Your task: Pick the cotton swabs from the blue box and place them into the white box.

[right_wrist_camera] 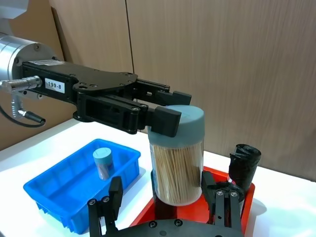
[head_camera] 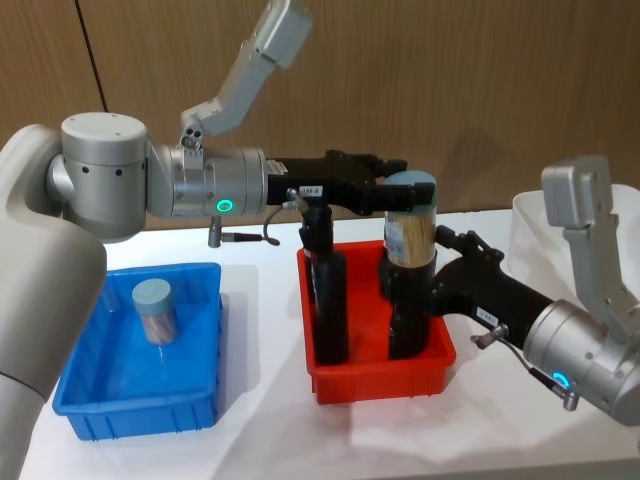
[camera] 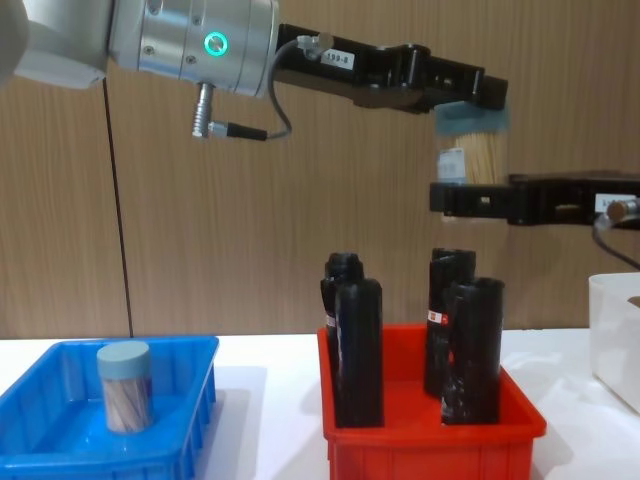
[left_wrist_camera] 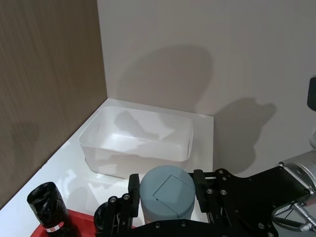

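My left gripper is shut on the blue-grey lid of a cotton swab tub, holding it upright in the air above the red bin. In the left wrist view its fingers clamp the lid. My right gripper stands open around the tub's lower end, with one finger clearly apart from it. A second tub of cotton swabs stands in the blue box at the left. The white box sits on the table at the far right.
A red bin in the middle holds several tall black bottles, right under the held tub. A wooden wall closes off the back. Bare white table lies between the blue box and the red bin.
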